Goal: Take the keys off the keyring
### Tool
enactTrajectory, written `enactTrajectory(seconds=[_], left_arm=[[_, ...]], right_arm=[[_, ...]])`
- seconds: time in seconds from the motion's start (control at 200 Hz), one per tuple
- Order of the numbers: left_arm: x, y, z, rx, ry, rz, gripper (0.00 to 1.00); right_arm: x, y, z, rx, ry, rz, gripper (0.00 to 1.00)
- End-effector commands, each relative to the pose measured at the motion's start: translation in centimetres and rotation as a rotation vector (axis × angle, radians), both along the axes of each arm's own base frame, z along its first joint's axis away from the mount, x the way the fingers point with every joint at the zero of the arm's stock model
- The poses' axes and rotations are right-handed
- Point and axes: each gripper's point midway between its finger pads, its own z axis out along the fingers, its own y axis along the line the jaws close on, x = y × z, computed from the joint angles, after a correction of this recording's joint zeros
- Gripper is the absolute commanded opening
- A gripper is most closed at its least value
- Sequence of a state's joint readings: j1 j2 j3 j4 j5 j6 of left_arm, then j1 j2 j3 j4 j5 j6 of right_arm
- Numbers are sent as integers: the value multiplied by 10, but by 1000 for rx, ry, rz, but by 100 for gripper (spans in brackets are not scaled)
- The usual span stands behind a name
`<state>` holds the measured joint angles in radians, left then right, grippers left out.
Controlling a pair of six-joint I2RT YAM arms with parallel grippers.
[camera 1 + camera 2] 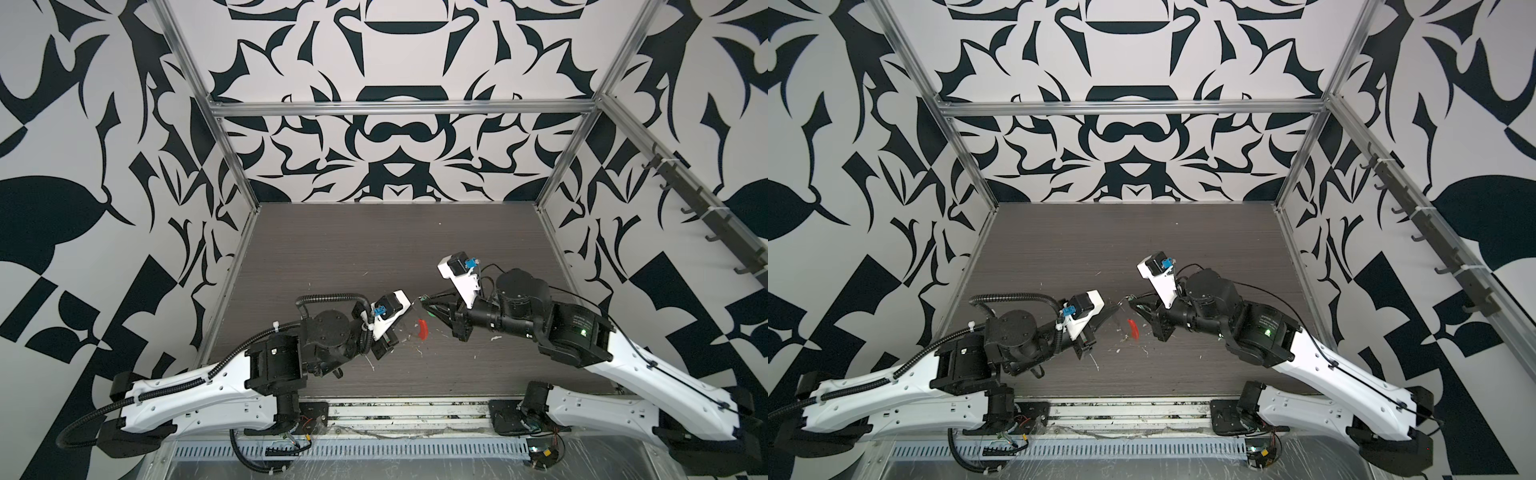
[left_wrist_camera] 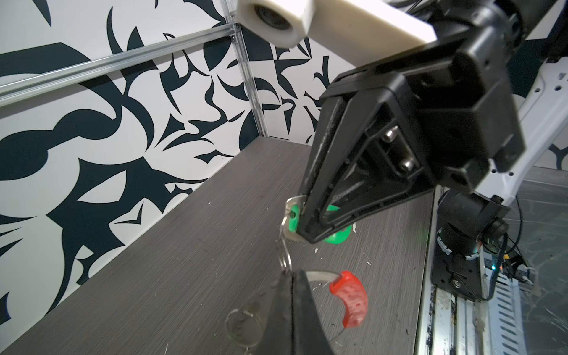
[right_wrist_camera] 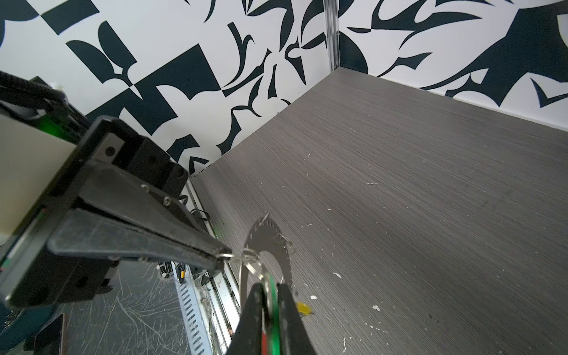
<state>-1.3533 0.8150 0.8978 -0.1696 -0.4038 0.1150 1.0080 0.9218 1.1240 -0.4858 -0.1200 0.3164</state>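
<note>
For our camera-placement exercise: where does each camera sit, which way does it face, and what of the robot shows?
Top views: high over the front of the table, facing down toward the back wall; left arm and right arm in full.
Left wrist: on the left arm, facing along the left gripper, shut on the keyring, toward the right gripper gripping the green-tagged key.
Right wrist: on the right arm, facing past its own gripper toward the left gripper.
Shared: both wrist views show both grippers and the key.

metal keyring (image 2: 350,301) with seemingly matt red plastic; woodgrain table (image 2: 184,246)
</note>
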Motion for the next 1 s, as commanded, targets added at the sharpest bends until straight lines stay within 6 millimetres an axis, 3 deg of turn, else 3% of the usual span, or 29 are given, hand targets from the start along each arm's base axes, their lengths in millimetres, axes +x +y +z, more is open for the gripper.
enactTrajectory(seconds=[0.0, 0.14, 0.235, 0.645, 0.995], left_arm=[[-3, 3, 26, -62, 4, -12, 0], [-8, 1, 29, -47, 12, -44, 0], [-12, 1, 29, -45, 12, -63, 0], [-15, 11, 48, -184, -17, -70, 0], [-21, 11, 49, -159, -5, -106, 0]], right_arm=[[11, -7, 3, 12, -20, -62, 14], [9, -6, -2, 9, -12, -52, 13], [8, -6, -4, 8, -14, -44, 0], [-5, 4, -13, 18, -29, 64, 0], [-11, 6, -22, 15, -37, 104, 0]])
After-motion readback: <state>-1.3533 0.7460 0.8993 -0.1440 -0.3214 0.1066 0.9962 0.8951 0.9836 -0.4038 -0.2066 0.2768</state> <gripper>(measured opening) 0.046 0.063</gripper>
